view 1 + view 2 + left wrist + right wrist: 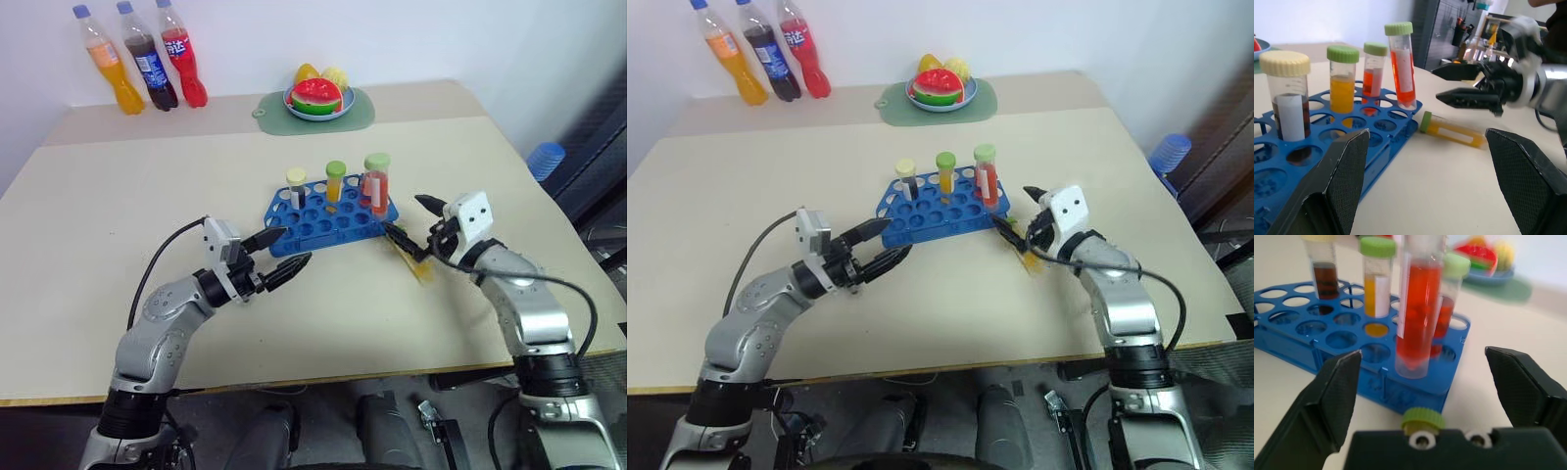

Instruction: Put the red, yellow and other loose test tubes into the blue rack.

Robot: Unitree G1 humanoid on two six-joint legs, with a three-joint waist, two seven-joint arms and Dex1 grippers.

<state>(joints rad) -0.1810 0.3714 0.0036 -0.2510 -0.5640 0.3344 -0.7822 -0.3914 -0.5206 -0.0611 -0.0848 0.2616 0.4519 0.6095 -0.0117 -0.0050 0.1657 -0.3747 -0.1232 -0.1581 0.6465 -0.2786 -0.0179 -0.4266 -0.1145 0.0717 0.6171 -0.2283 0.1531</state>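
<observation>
Both arms low beside blue rack (328,217)

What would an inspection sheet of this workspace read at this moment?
Surface: beige table, bare in front.
Job's things: blue rack holds four upright tubes: brown with cream cap, yellow, two red; one yellow tube lies loose beside the rack.
Clutter: three soda bottles, fruit plate on green mat, far edge.
Grippers: left claw open, empty, at rack's near corner; right claw open, empty, by the loose tube.
Cables: black wire along each forearm.
Surroundings: white wall, blue object off the right edge.
</observation>
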